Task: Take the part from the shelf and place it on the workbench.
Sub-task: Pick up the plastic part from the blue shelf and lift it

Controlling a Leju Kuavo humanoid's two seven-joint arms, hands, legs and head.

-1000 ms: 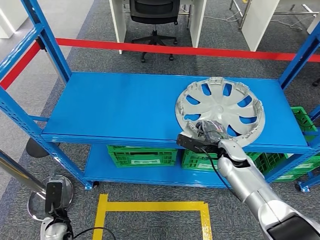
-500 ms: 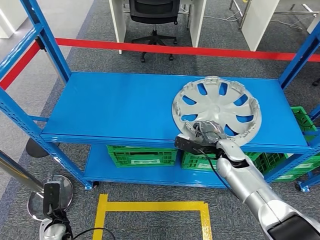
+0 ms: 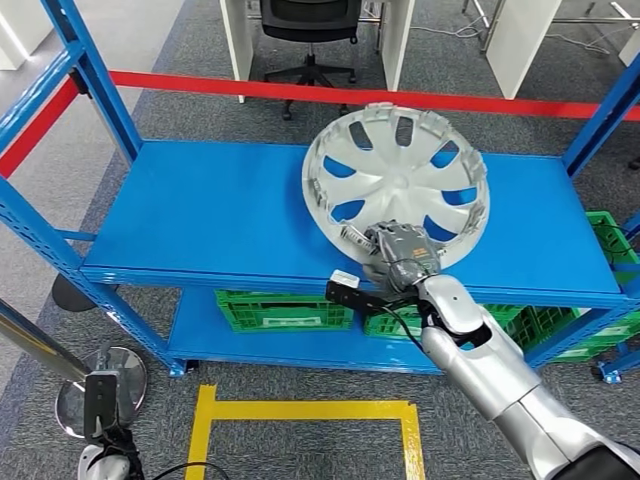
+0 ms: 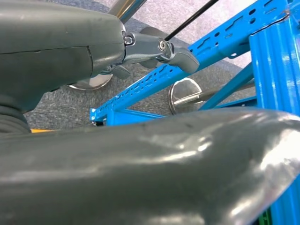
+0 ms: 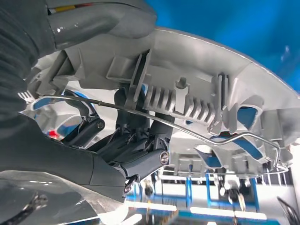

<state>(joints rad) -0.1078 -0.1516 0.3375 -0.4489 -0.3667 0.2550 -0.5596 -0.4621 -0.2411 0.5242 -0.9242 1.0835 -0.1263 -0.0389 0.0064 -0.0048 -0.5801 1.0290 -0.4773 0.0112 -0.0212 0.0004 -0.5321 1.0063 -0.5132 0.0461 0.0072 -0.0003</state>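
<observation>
Your landmark is the blue shelf (image 3: 249, 215): its upper deck runs across the head view, and the part, a silver wheel cover (image 3: 396, 185), sits over the right half of that deck. You can see the wheel cover is tilted, its near rim down by the deck's front edge and its far rim raised clear of the blue surface, hollow side facing up toward you. Your right hand (image 3: 400, 255) is clamped on that near rim, just at the front edge of the shelf, with the silver forearm reaching in from below on the right. In the right wrist view the dark fingers (image 5: 141, 159) curl under the ribbed inner edge of the wheel cover (image 5: 198, 98), right beside its wire retaining ring (image 5: 212, 136), so you can take the grip as firm on the rim. Your left hand (image 4: 152, 47) hangs low, well to the left of the shelf and below its deck; whether its fingers are apart or together you cannot tell here. Under the deck, on the shelf's lower level, stand green crates (image 3: 283, 310). Behind the shelf a red barrier tape (image 3: 226, 87) stretches across.
</observation>
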